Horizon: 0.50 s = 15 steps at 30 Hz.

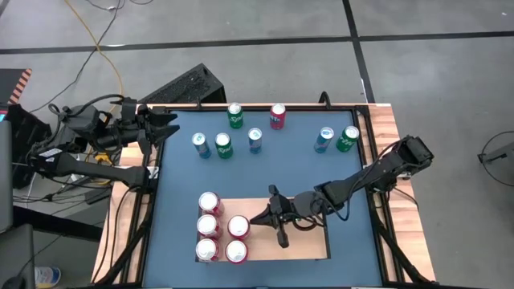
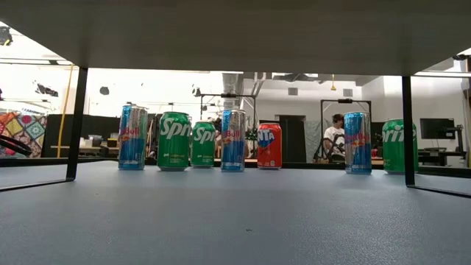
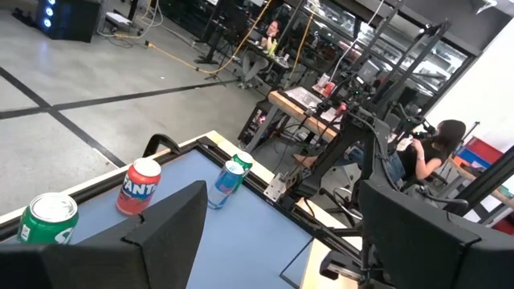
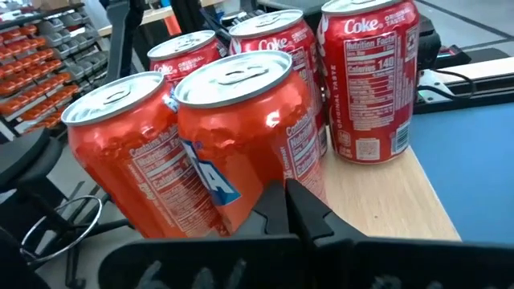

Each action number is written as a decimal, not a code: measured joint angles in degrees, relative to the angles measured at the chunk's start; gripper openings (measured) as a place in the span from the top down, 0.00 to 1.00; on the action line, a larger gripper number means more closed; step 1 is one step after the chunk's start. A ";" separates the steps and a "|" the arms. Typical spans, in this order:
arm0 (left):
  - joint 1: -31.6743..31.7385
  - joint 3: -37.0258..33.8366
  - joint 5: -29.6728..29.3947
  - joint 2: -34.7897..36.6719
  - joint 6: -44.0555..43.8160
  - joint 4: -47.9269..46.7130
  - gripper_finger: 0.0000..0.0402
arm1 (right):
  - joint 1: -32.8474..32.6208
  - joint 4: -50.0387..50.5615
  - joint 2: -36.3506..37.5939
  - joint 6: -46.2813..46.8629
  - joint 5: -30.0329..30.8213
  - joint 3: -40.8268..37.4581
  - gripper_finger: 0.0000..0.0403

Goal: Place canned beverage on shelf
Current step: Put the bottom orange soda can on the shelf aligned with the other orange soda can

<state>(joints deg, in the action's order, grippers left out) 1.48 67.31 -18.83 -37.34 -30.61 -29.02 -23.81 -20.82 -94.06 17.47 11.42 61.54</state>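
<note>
Right claw (image 1: 259, 217) closed, empty, tips beside red cans (image 1: 238, 227) on shelf (image 1: 305, 241). Left claw (image 1: 170, 124) open, empty, at worktop (image 1: 181, 177) edge.

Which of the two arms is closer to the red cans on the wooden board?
The right. Its gripper, shut, is over the board right beside the red cans. The left gripper, open, waits at the table's far left corner, well away from them.
</note>
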 joint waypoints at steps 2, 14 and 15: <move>0.00 0.00 0.00 0.00 0.00 -0.02 0.23 | 0.00 -0.23 0.00 -0.16 -0.11 0.00 1.00; 0.00 0.00 -0.04 0.00 0.00 -0.02 0.23 | -0.01 -0.78 0.00 -0.97 -1.74 0.00 1.00; 0.00 0.00 -0.09 0.00 0.00 0.00 0.23 | 0.05 -0.78 0.00 -1.02 -2.11 0.00 1.00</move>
<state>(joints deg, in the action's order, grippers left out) 1.48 67.31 -18.92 -37.34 -30.61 -29.02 -23.77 -21.61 -94.06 16.45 9.31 61.54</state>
